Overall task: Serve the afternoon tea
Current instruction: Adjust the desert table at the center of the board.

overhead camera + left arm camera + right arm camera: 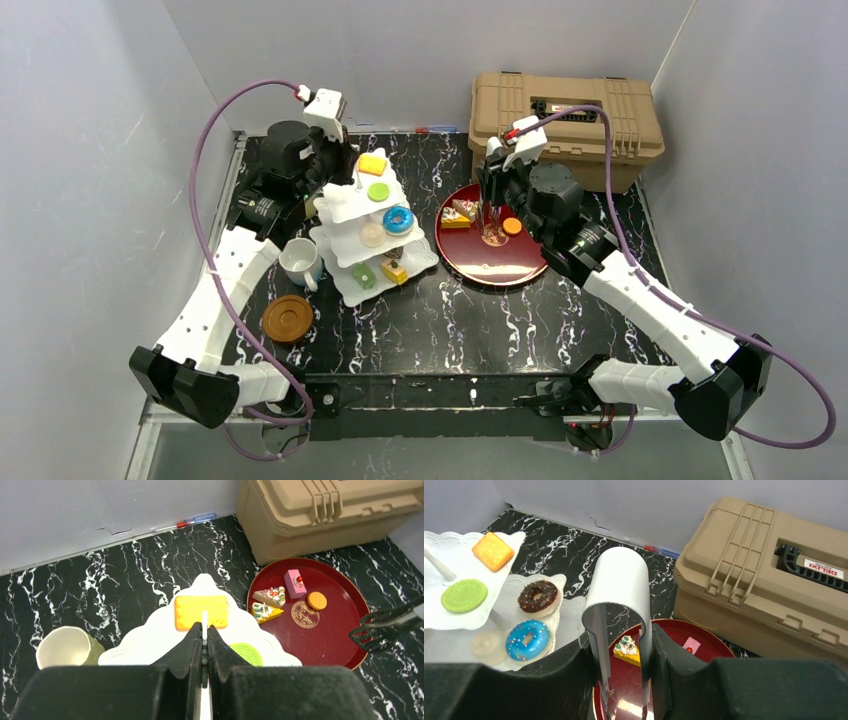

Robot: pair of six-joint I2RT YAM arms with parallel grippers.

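Right tool [621,652]: clamped on tongs [621,580], tips over red tray [706,642], cake slice [628,650] just leftward. Left tool [204,630]: pinching post [204,617] of cake stand [150,642].

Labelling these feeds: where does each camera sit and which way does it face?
Top external: above and behind the bases, looking down at the table; both arms show.
Left wrist: on the left arm, facing over the cake stand toward the red tray; left tool shut on its post.
Right wrist: on the right arm, facing down at the tray; right tool grips tongs.
Shared: both wrists see the yellow biscuit.
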